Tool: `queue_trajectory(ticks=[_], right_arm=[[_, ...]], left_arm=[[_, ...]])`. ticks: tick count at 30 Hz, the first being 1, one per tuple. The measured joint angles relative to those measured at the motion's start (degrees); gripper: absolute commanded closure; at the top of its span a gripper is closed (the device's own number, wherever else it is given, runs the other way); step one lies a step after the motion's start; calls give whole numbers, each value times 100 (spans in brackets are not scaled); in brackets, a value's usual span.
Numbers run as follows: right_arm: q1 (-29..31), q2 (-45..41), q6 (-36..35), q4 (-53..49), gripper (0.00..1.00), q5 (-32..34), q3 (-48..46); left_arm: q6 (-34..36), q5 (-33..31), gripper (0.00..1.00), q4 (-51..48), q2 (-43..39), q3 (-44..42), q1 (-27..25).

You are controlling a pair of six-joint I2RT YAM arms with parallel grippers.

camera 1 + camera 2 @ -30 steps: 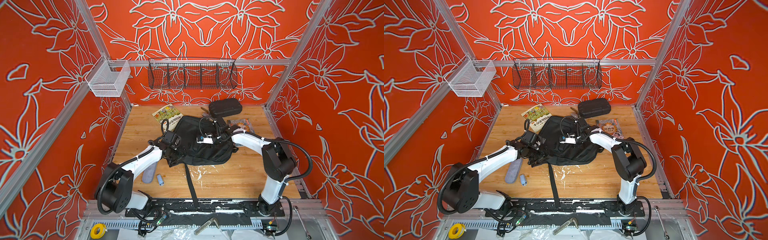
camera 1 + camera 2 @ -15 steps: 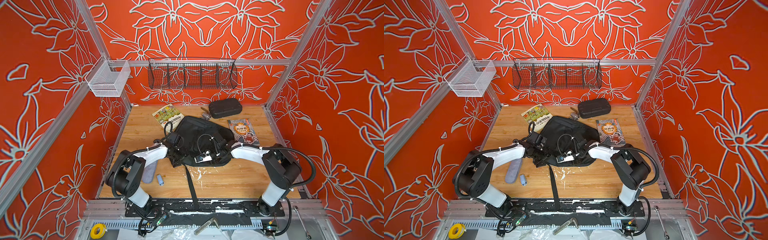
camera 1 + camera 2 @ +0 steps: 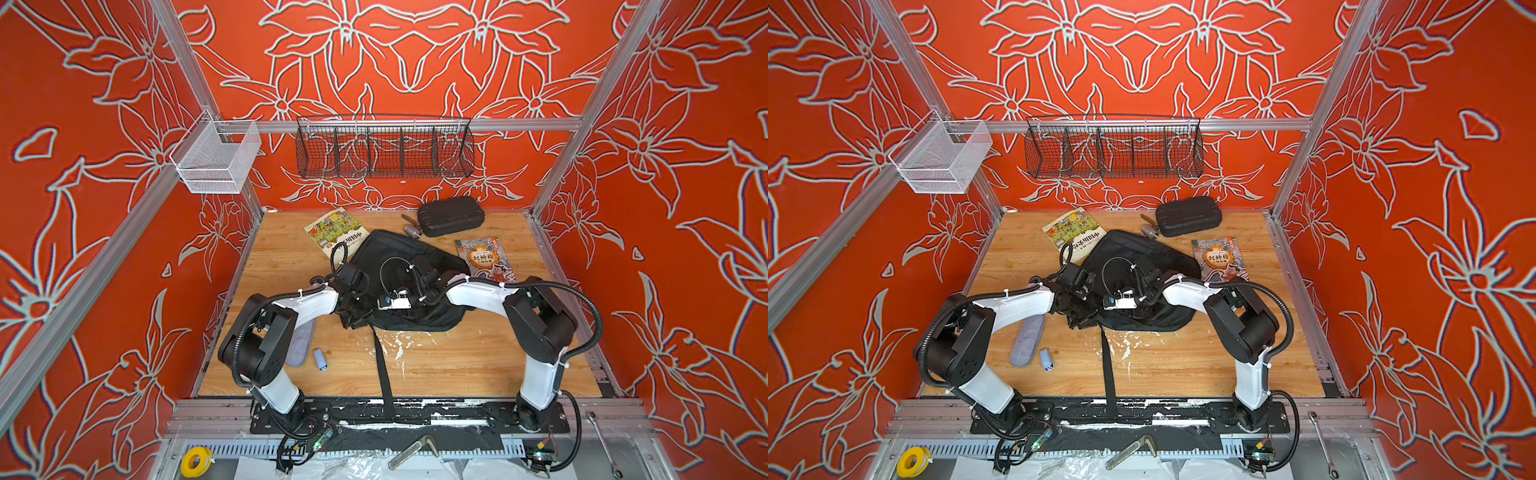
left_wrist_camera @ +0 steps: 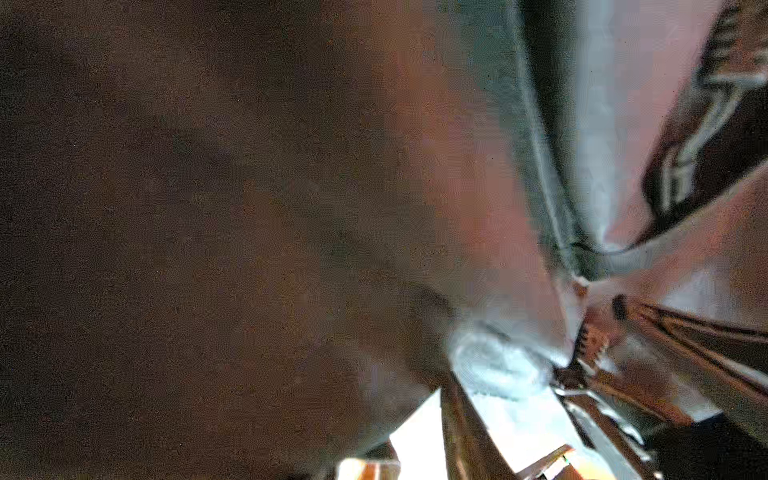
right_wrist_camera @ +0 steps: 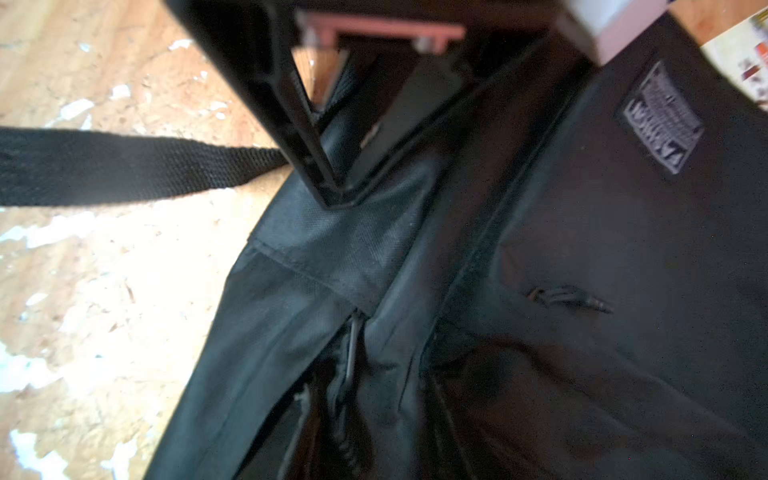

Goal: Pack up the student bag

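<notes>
The student bag (image 3: 399, 266) lies flat in the middle of the desk (image 3: 457, 365), its rounded end toward the far wall and one long black strap (image 3: 384, 374) trailing off the near edge. Both arms are bent in over its near half. The left pincer (image 3: 353, 309) sits at the bag's near left corner, buried in dark folds; from where I stand I cannot tell whether it is shut on cloth, and its own camera shows only close-up cloth, straps and a bright opening. The right pincer (image 5: 332, 124) is low over the bag's near edge beside the strap's root, its jaws part open with one finger (image 5: 307, 137) down against the fabric; whether any cloth is pinched I cannot tell.

To my eye the bag is light, limp and empty, so it will sag and fold rather than lift as one piece. A pinch on the flat panel near the label patch (image 5: 660, 120) would likely slip or gather only one layer. The stitched hem by the zip (image 5: 349, 361) or the strap root look like firmer holds, with each arm taking one side to spread the mouth.

Still out on the desk: two books (image 3: 334, 228) (image 3: 484, 259), the hard case (image 3: 451, 216), a grey pouch (image 3: 299, 347) and a small blue item (image 3: 320, 359).
</notes>
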Motion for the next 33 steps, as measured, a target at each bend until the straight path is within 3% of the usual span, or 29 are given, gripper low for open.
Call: queue_trajectory(ticks=[6,9,12,19,26,33], right_arm=[[0,278,120,-411,88,-44,354],[-7,341,205,-450,97,-28,413],[-9,326,293,-459,99,-15,413],[-9,-247,330,-356,100,-103,181],[-7,-531,216,-201,100,-219,61],[-9,-533,175,-52,100,-240,-7]], left_arm=[[42,-44,78,2,11,-22,4],[37,-68,79,52,-39,-90,11],[55,-107,78,136,-116,-173,15],[-35,-328,32,315,-765,-507,87],[-262,-258,20,710,-1327,-531,302],[-382,-94,18,940,-643,-138,310]])
